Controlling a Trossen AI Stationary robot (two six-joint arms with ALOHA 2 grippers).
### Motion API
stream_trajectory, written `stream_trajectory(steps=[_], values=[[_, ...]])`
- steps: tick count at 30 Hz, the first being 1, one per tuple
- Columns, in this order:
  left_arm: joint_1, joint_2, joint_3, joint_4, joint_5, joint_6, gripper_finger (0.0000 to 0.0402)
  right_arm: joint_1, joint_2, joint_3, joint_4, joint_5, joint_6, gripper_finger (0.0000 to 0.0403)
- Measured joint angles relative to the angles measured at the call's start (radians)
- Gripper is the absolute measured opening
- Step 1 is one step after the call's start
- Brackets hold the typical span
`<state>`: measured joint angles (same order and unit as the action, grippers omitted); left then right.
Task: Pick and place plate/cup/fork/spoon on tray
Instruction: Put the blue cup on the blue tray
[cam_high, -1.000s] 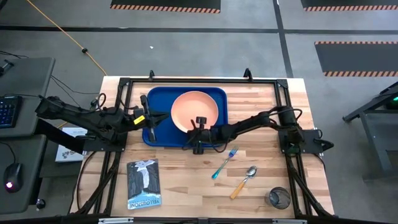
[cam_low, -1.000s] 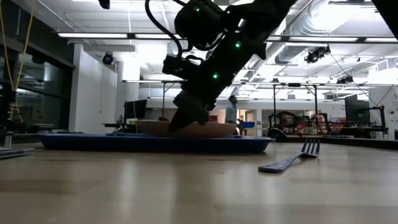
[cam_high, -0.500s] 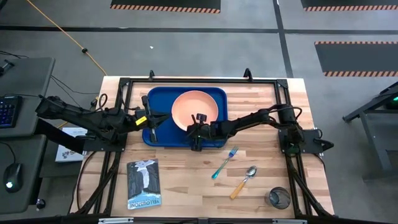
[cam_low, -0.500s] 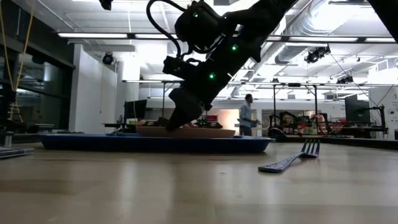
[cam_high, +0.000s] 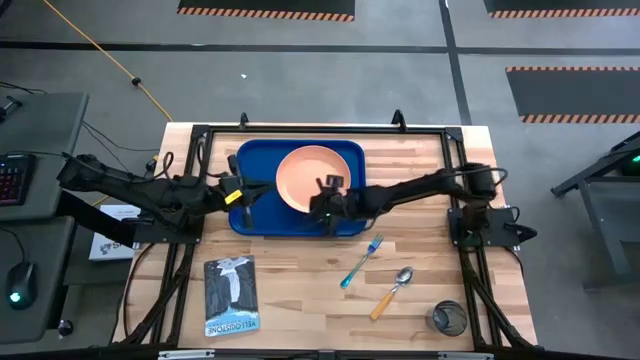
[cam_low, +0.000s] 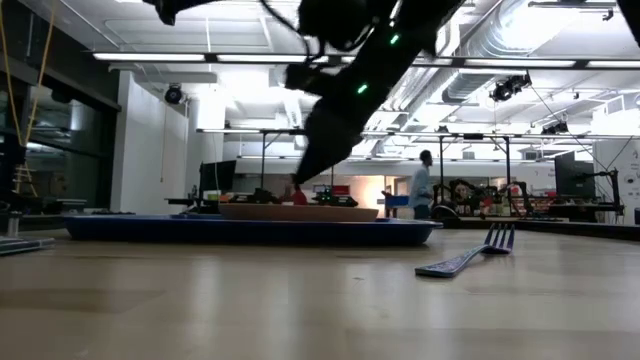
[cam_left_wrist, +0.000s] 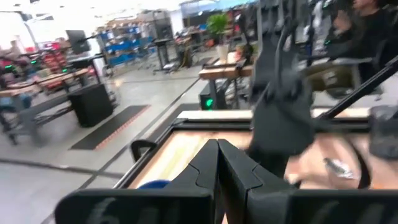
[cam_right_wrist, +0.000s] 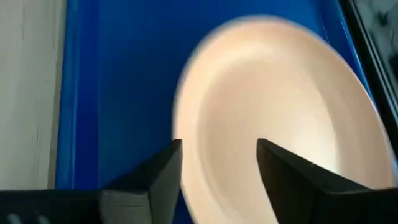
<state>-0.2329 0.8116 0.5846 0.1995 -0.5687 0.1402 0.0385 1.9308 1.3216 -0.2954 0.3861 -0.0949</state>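
Observation:
The peach-orange plate lies flat in the blue tray, toward its right side. My right gripper hangs open just above the plate's near rim; in the right wrist view its fingers stand apart over the plate, clear of it. My left gripper is shut and hovers over the tray's left part. On the wood near the front right lie the blue-handled fork, the orange-handled spoon and the dark cup.
A dark booklet lies at the near left of the table. A black frame runs around the table's edges. In the low view the fork lies to the right of the tray. Bare wood stretches between the tray and the cutlery.
My right gripper has let go of the plate's near rim and risen clear of it. The plate now rests flat in the tray. A person in the room behind has walked toward the right.

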Motion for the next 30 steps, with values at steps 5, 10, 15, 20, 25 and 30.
stream_trajectory(steps=[5,10,15,20,25,30], values=[[0.000,0.000,0.000,-0.034,-0.019,-0.006,0.0000,-0.004,-0.166,-0.119,-0.203,0.045,0.130,0.0221],[0.001,0.000,0.000,-0.035,0.018,-0.006,0.0000,0.026,-0.425,-0.420,-0.079,0.089,0.332,0.0222],[0.018,0.000,0.000,-0.008,0.075,0.006,0.0000,0.073,-0.665,-0.740,0.403,0.139,0.424,0.0222],[0.059,0.000,-0.002,-0.002,0.128,0.003,0.0000,0.058,-0.772,-0.948,0.906,0.069,0.344,0.0222],[0.109,0.001,-0.058,0.088,0.174,0.001,0.0000,0.038,-0.795,-0.991,1.003,0.014,0.321,0.0222],[0.146,0.000,-0.066,0.096,0.181,-0.032,0.0000,0.043,-0.795,-0.907,0.838,-0.109,0.329,0.0222]])
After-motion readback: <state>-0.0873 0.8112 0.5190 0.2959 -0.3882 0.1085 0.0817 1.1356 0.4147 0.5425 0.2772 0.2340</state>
